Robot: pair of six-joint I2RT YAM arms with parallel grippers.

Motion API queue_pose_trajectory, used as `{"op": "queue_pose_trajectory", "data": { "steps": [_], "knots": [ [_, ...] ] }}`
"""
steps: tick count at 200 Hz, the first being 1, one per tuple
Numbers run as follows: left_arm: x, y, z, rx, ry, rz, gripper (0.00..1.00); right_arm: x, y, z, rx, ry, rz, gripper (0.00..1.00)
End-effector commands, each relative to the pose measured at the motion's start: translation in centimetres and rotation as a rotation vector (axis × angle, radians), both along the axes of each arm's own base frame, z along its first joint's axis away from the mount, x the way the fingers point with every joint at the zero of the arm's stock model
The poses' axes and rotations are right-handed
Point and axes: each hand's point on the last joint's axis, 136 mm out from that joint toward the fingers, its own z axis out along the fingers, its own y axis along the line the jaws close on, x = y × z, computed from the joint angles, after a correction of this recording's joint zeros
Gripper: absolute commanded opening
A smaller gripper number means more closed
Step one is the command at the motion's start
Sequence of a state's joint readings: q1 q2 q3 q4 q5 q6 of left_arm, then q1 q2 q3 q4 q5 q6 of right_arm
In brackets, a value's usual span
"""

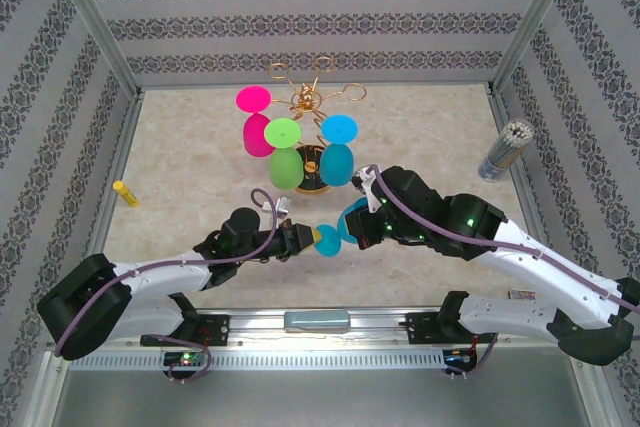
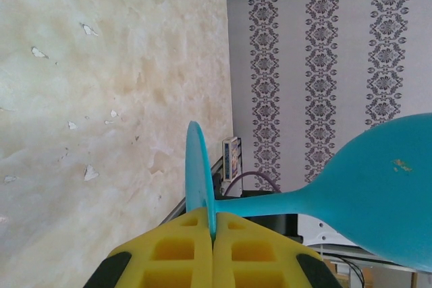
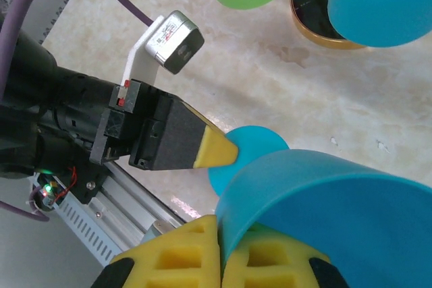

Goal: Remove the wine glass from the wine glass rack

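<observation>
The gold wire wine glass rack [image 1: 304,95] stands at the back middle with pink [image 1: 253,119], green [image 1: 285,154] and blue [image 1: 338,150] glasses hanging upside down on it. A fourth glass, a blue wine glass [image 1: 342,230], lies sideways in the air in front of the rack, between both grippers. My left gripper [image 1: 316,238] is shut on its thin round foot [image 2: 199,170], and its bowl [image 2: 388,190] reaches off to the right. My right gripper [image 3: 221,233] is shut on the rim of that bowl [image 3: 337,214]. The rack's dark-and-gold base [image 3: 312,10] shows behind it.
A yellow marker [image 1: 125,193] lies at the left of the table. A cup of sticks [image 1: 503,150] stands at the right wall. A small box [image 1: 520,294] sits near the front right edge. The left arm's fingertip [image 3: 214,148] lies close to my right gripper.
</observation>
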State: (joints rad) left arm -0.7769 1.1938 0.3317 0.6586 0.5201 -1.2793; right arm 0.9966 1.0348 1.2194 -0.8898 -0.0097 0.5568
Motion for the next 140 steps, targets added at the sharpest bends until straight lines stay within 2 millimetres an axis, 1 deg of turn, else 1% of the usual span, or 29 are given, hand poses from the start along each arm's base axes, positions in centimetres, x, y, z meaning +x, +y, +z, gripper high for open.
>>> {"op": "queue_pose_trajectory", "data": {
  "steps": [1,21,31,36,48,62,71,85,99,118,126,140],
  "knots": [
    [0.5,0.0,0.9,0.006,-0.031,0.003,0.0,0.1,-0.4,0.3,-0.001,-0.013,0.001,0.0],
    [0.6,0.1,0.7,0.027,-0.023,0.003,0.0,0.1,-0.5,0.5,0.002,-0.019,-0.002,0.0],
    [0.6,0.0,0.8,0.036,-0.024,0.002,0.03,0.2,-0.5,0.6,0.002,-0.025,-0.005,0.0],
    [0.7,0.1,0.8,0.041,-0.026,0.002,0.05,0.2,-0.6,0.6,0.0,-0.027,-0.006,0.0],
    [0.7,0.1,0.9,0.053,-0.028,0.003,0.15,0.3,-0.8,0.7,-0.009,-0.031,-0.012,0.0],
    [0.7,0.3,0.9,0.073,-0.031,0.007,0.2,0.5,-1.0,0.8,-0.023,-0.039,-0.018,0.0],
    [0.7,0.5,0.9,0.085,-0.034,0.011,0.25,0.6,-1.2,0.7,-0.035,-0.042,-0.024,0.0],
    [0.8,1.0,1.1,0.116,-0.043,0.02,0.27,0.8,-1.5,0.6,-0.055,-0.048,-0.036,0.0],
    [0.7,1.7,1.2,0.169,-0.056,0.03,0.31,1.1,-1.9,0.4,-0.081,-0.053,-0.052,0.0],
    [0.4,3.3,1.3,0.281,-0.074,0.046,0.31,1.8,-2.8,0.0,-0.122,-0.057,-0.086,0.0],
    [0.4,4.0,1.9,0.325,-0.099,0.053,0.31,2.2,-3.1,-0.2,-0.134,-0.053,-0.1,0.0],
    [0.1,5.6,2.5,0.421,-0.126,0.064,0.31,3.0,-3.8,-0.6,-0.147,-0.044,-0.124,0.0]
  ]
}}
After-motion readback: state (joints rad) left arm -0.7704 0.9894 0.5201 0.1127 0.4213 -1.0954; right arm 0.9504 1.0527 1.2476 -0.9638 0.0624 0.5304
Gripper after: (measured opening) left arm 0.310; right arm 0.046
